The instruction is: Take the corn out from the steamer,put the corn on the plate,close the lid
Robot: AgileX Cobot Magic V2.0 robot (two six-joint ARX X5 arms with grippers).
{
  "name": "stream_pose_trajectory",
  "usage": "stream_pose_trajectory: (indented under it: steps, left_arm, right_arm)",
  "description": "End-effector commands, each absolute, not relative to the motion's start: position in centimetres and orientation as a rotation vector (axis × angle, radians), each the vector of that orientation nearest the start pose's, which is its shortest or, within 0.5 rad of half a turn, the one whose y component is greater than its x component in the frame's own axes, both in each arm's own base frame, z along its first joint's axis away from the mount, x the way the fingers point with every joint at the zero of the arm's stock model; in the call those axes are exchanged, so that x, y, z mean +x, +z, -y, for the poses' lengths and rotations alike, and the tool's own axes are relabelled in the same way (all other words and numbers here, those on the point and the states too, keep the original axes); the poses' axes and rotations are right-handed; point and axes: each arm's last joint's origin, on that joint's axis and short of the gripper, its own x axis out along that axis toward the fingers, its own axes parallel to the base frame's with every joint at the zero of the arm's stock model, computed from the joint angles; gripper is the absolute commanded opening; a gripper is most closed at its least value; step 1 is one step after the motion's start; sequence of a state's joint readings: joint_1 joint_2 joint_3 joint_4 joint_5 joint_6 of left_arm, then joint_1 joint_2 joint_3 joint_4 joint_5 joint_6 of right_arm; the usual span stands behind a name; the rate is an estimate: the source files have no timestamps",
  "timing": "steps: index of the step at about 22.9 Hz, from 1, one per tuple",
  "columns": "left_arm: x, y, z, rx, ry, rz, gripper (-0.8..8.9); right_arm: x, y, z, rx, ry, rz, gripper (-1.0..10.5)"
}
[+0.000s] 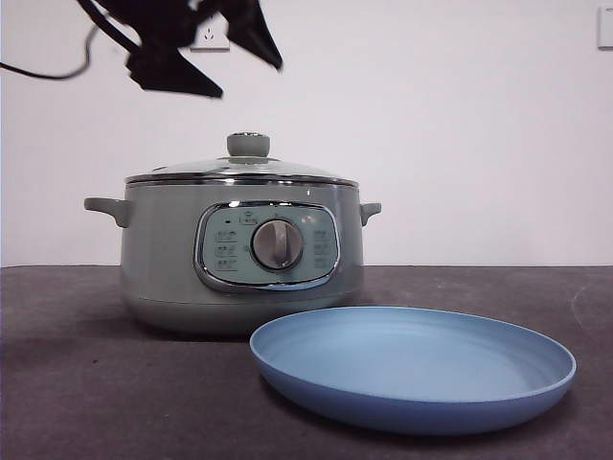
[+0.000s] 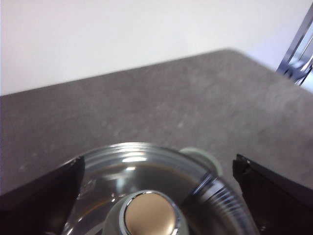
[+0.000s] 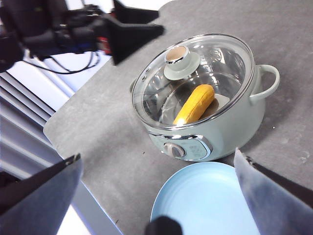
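Left gripper (image 1: 215,62) hovers spread wide above the lid (image 1: 241,171).
The corn (image 3: 194,104) lies inside the closed steamer (image 1: 239,259); plate (image 1: 414,366) bare in front, right gripper (image 3: 156,196) wide apart, high.

The lid (image 1: 239,171) covers the steamer (image 1: 239,259), blocking any reach to the corn (image 3: 194,104) inside. Open air surrounds its knob (image 1: 248,145), between the spread jaws of the left gripper (image 1: 206,62). The plate (image 1: 414,369) crowds the table's (image 1: 67,383) front edge.

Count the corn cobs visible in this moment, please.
1. The corn lies inside the steamer, seen through the closed glass lid. The plate holds none. More could be hidden lower in the pot.
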State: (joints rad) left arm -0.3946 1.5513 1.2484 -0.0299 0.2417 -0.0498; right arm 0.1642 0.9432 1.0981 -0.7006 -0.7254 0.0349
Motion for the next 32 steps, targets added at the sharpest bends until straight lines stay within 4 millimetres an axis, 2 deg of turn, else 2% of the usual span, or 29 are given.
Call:
stream_pose_trajectory:
  steps: [1, 9, 12, 15, 17, 19, 22, 25, 32]
  left_arm:
    - [33.7, 30.1, 15.3, 0.060, -0.613, -0.401, 5.55]
    - [34.4, 27.2, 16.3, 0.109, -0.555, -0.515, 5.39]
    - [34.3, 26.9, 16.3, 0.115, -0.553, -0.548, 3.37]
    - [34.1, 26.8, 16.3, 0.115, -0.553, -0.568, 2.94]
    - [34.1, 26.8, 16.3, 0.114, -0.558, -0.568, 1.12]
    - [34.1, 26.8, 16.4, 0.106, -0.565, -0.569, 0.08]
    - [34.0, 27.0, 16.3, 0.104, -0.566, -0.563, -0.08]
    - [33.7, 28.3, 16.2, 0.098, -0.569, -0.524, -0.08]
    - [32.4, 34.0, 15.7, 0.074, -0.607, -0.408, -0.08]
  right_arm:
    - [16.8, 36.8, -4.8, 0.177, 0.862, -0.554, 5.7]
    - [16.8, 36.7, -4.8, 0.159, 0.865, -0.554, 5.7]
    - [16.8, 36.7, -4.7, 0.148, 0.836, -0.555, 5.7]
    - [16.9, 36.7, -4.7, 0.141, 0.816, -0.555, 5.7]
    - [16.9, 36.7, -4.7, 0.142, 0.816, -0.556, 5.7]
    - [16.9, 36.7, -4.7, 0.142, 0.816, -0.556, 5.7]
    - [16.9, 36.7, -4.7, 0.142, 0.815, -0.556, 5.7]
    - [16.9, 36.7, -4.7, 0.141, 0.815, -0.556, 5.7]
    - [16.9, 36.7, -4.6, 0.137, 0.800, -0.557, 5.7]
